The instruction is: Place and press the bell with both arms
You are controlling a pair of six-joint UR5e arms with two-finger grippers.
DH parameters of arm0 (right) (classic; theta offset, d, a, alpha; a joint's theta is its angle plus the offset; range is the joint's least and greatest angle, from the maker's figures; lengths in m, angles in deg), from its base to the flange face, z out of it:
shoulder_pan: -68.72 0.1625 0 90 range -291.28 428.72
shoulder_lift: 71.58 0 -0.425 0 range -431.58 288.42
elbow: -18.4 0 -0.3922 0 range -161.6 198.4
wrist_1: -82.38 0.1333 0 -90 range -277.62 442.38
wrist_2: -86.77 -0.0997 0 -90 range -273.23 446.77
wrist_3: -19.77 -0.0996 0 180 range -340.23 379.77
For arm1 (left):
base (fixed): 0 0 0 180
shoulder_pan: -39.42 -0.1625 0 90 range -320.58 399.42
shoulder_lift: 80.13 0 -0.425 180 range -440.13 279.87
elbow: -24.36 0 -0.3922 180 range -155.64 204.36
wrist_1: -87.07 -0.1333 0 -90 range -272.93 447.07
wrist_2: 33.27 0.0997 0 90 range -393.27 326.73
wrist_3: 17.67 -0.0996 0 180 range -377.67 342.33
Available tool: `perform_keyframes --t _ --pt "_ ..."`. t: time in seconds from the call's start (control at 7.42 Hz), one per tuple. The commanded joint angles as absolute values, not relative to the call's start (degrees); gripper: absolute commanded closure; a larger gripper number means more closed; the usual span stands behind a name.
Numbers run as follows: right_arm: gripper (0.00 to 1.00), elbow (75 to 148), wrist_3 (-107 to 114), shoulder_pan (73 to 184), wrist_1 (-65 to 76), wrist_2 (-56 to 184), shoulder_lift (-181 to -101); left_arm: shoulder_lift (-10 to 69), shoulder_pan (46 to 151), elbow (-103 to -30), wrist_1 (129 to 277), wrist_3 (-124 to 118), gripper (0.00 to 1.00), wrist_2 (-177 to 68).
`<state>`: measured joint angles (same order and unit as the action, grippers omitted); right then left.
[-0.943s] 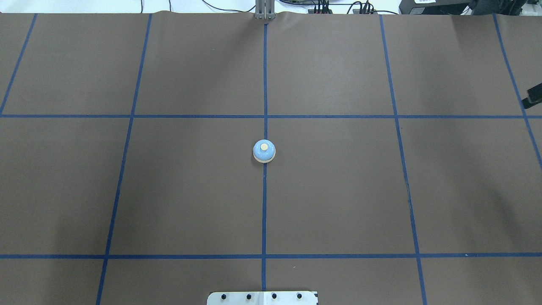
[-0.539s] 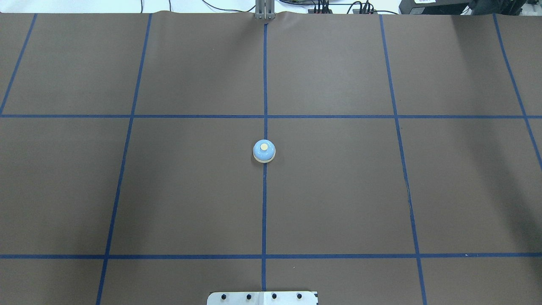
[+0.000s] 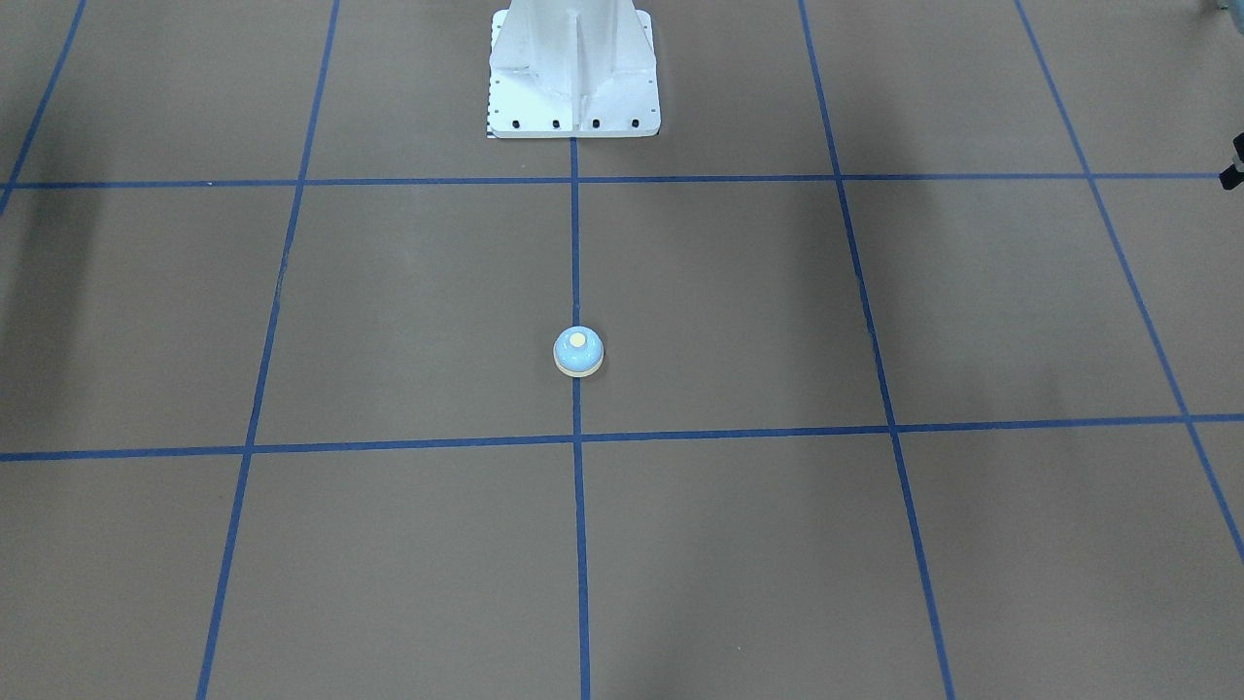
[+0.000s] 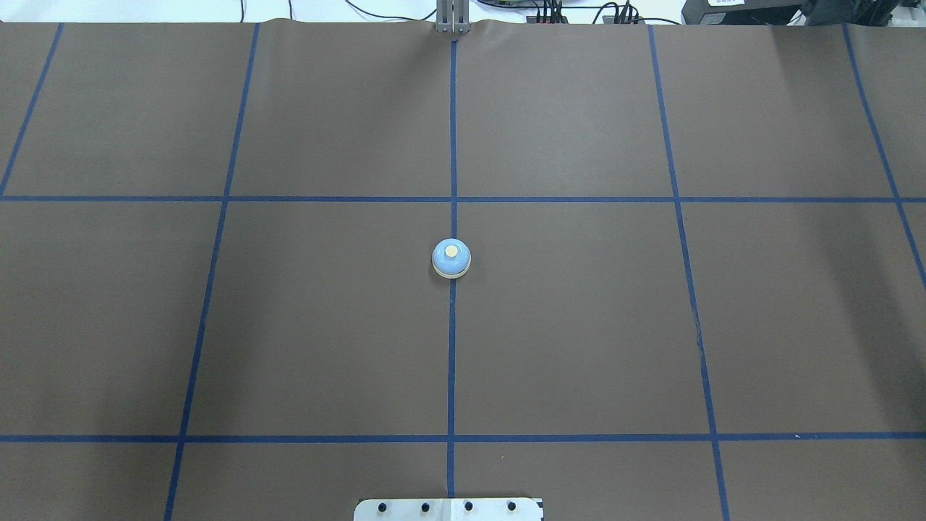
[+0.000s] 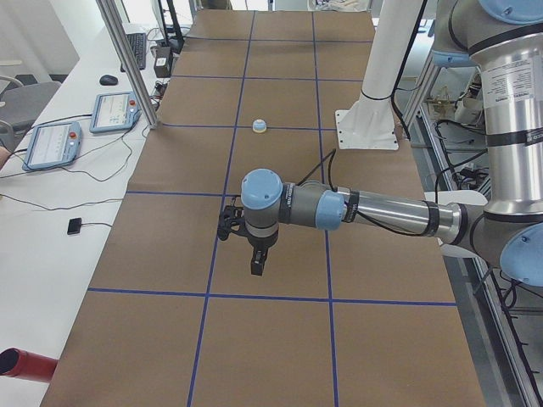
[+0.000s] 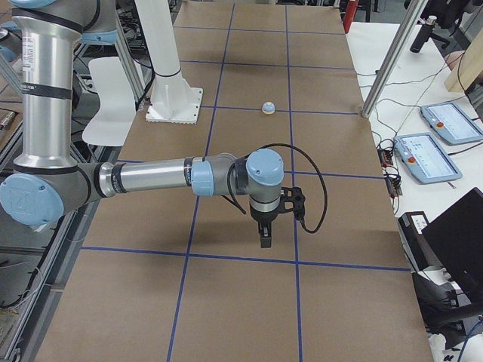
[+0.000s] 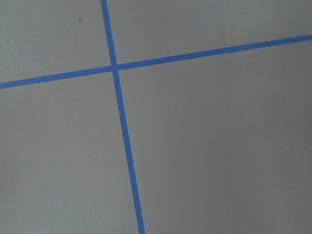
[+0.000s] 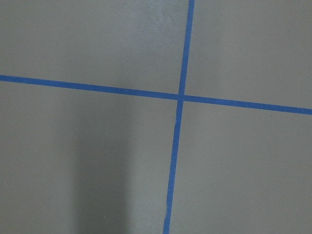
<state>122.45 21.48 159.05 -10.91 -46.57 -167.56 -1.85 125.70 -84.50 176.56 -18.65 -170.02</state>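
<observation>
At mid-table, on the centre strip of blue tape (image 4: 451,347): one bell (image 4: 451,258), upright, button on top, sitting out in front of the single white pedestal (image 3: 573,68).

Count: one bell, two arms, two end effectors, one pedestal, one table (image 4: 579,325) covered in brown paper and gridded with tape.

Change since 0.9 s ago: a black piece that poked in at the right edge of the overhead view has gone. The bell has not shifted.

- Left arm (image 5: 382,212) reaches out level over its end of the table. The left end effector (image 5: 257,264) hangs fingers-down above the paper, clear of the surface. The bell lies well apart from it, farther along the table toward the middle.
- Right arm (image 6: 151,177) is posed the same way at the opposite end. The right end effector (image 6: 265,237) points down, with the bell again well apart toward the middle.

The left end effector is wide open. Cannot tell whether the right end effector is clenched or released. Each shows clearly only in its side view, and nothing is visibly held.

Each wrist view shows brown paper and one tape crossing.
</observation>
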Motion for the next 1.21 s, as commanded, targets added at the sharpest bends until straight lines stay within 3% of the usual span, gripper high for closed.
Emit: perform_keyframes --t 0.0,1.08 --pt "0.01 122.5 21.5 159.3 -11.0 -46.7 -167.6 -2.7 125.8 -82.1 176.9 -18.9 0.00 -169.8" --pt "0.01 120.9 20.8 159.3 -10.2 -45.1 -168.8 -2.4 128.5 -82.9 176.7 -18.4 0.00 -169.3"
